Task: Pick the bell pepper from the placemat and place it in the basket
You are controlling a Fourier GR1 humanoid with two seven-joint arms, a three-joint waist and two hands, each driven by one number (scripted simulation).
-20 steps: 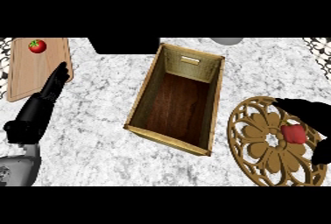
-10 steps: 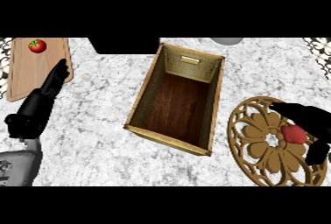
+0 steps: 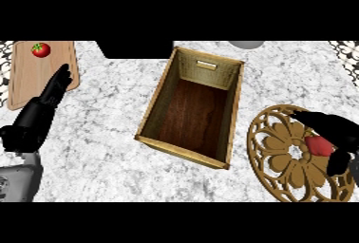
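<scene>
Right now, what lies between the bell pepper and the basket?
In the head view, only part of the openwork placemat and a narrow strip of marble counter separate the bell pepper from the basket.

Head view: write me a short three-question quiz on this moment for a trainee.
1. True or false: the bell pepper is over the placemat, not in the basket.
2. Which hand curls round the bell pepper?
3. The tomato lies on: A) the cutting board; B) the placemat; C) the basket floor.

Key: 1 true; 2 the right hand; 3 A.
</scene>
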